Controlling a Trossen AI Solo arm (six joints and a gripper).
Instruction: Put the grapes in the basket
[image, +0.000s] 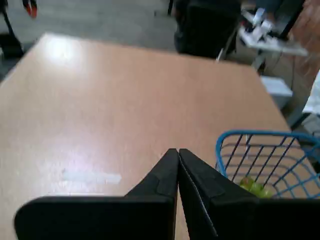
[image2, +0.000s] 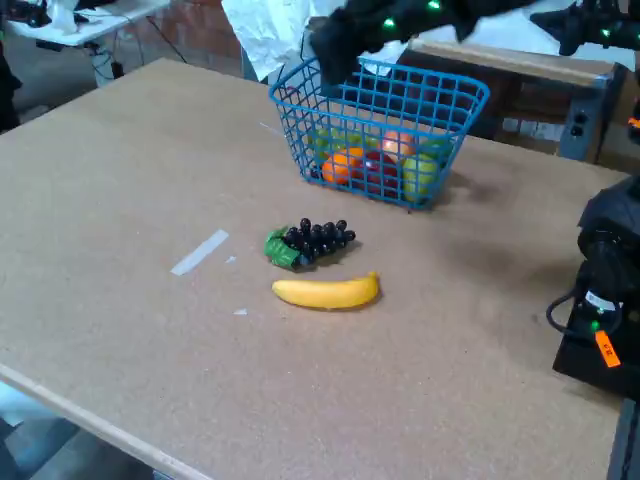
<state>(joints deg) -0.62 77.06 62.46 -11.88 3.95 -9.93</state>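
The grapes (image2: 312, 240), a dark bunch with a green leaf at its left end, lie on the table in the fixed view, just behind the yellow banana (image2: 328, 291). Behind them stands the blue wire basket (image2: 452, 95) with several toy fruits in it. My gripper (image: 177, 151) is shut, its two black fingers meeting with nothing between them. In the fixed view the gripper (image2: 332, 52) hangs dark and blurred above the basket's left rear corner, well away from the grapes. The wrist view shows the basket rim (image: 260, 134) at lower right; the grapes are out of that view.
A strip of white tape (image2: 200, 252) lies on the table left of the grapes. A black device with cables (image2: 605, 300) stands at the table's right edge. Beyond the far edge are chairs, another table and clutter. The near table edge runs along the lower left.
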